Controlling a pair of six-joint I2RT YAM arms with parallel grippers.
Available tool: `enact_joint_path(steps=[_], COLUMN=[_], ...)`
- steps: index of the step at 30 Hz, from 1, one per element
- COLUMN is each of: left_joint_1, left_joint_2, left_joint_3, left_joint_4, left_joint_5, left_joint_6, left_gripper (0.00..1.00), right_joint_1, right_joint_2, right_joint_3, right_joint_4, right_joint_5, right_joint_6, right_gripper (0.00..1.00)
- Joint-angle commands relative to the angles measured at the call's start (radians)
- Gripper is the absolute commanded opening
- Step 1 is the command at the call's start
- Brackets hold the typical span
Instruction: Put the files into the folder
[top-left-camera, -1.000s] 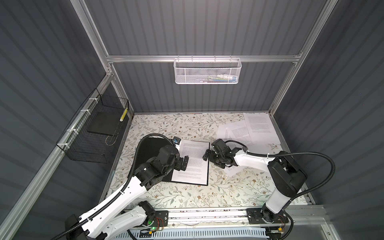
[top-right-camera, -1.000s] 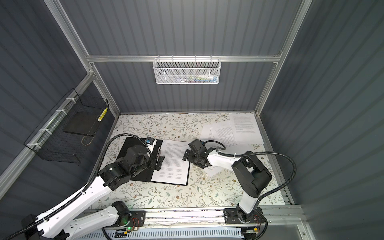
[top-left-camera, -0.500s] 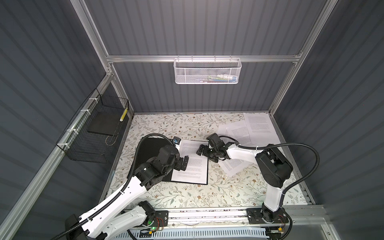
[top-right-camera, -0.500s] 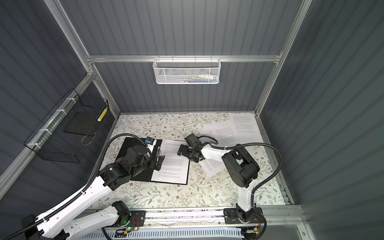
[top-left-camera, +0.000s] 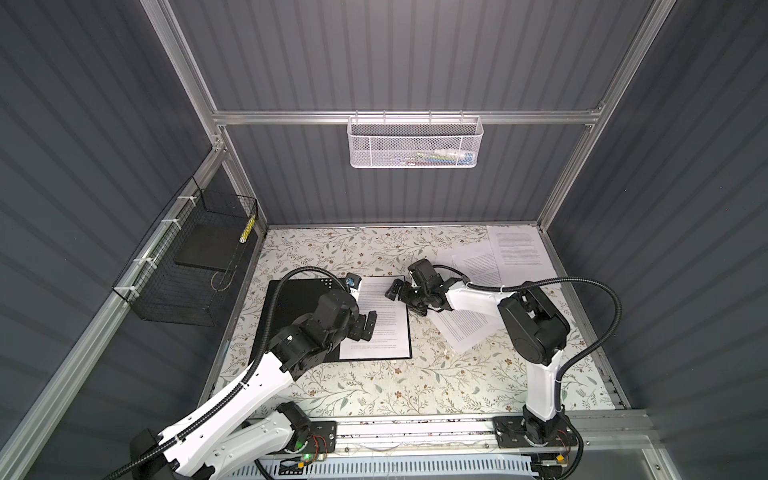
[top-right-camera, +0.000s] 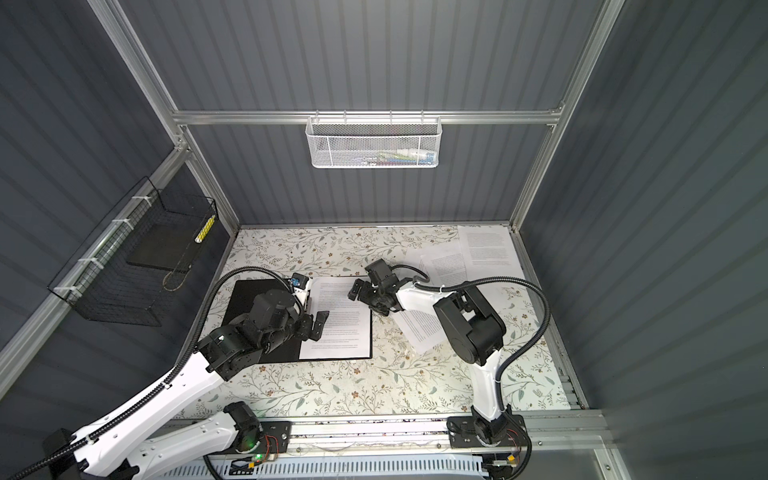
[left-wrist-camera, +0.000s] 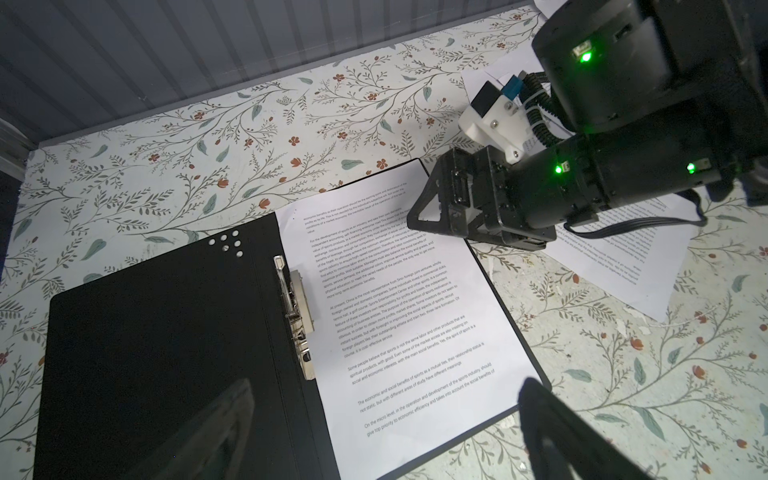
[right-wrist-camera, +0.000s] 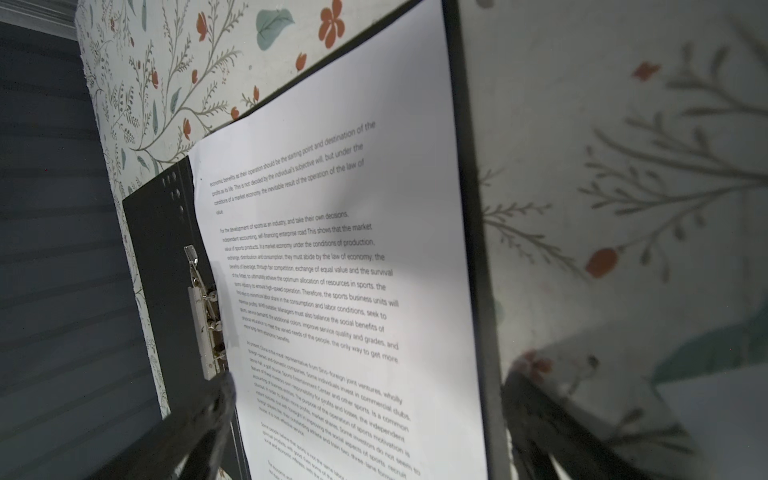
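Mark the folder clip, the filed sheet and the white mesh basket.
folder clip (left-wrist-camera: 301, 303): left wrist view, silver plate.
filed sheet (top-left-camera: 390, 332): in a top view, printed middle.
white mesh basket (top-left-camera: 411, 151): in a top view, front wall.

Cream table cover (top-left-camera: 374, 390), patterned with grey-green leafy sprigs and small rust-red flowers. The open folder (left-wrist-camera: 158, 332) is black inside, with a cluster of pale dots. The files (top-left-camera: 517, 249) are white with small black text. Ribbed dark grey walls (top-left-camera: 395, 62). One white mesh basket (top-left-camera: 411, 145), one black wire basket (top-left-camera: 183, 286).
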Motion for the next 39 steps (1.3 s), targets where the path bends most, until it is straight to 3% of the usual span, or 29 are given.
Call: enact_joint_path(steps=[1,6,10,14,18,25,31,39], left_joint_1=[0.009,0.009,0.012,0.012,0.001,-0.159,-0.295,-0.358], left_joint_2=[0.009,0.013,0.047,0.136,0.272,0.565,0.857,1.131], left_joint_3=[-0.008,-0.013,0.008,0.060,0.123,0.209,0.416,0.670], left_joint_4=[0.003,0.009,-0.002,-0.018,0.009,0.220,0.231,0.227], left_joint_5=[0.009,0.033,0.096,0.253,0.433,0.551,0.557,0.611], left_joint_6=[0.000,-0.002,-0.007,-0.012,-0.080,-0.225,-0.236,-0.249], left_gripper=[1.00,1.00,1.00,1.00,1.00,1.00,1.00,1.00], right_joint_1=[-0.006,-0.050,-0.120,-0.188,-0.241,-0.432,-0.620,-0.731], right_joint_2=[-0.014,-0.158,-0.332,-0.555,-0.769,-1.035,-1.212,-1.287], right_joint_3=[-0.015,-0.111,-0.310,-0.527,-0.648,-0.783,-0.840,-0.833], right_joint_4=[-0.032,-0.034,-0.004,0.003,-0.105,-0.228,-0.294,-0.367], right_joint_5=[0.032,0.081,0.071,0.094,0.151,0.115,0.027,-0.010], right_joint_6=[-0.012,-0.078,-0.113,-0.143,-0.170,-0.190,-0.183,-0.206], right_gripper=[0.99,0.99,0.99,0.99,0.99,0.99,0.99,0.99])
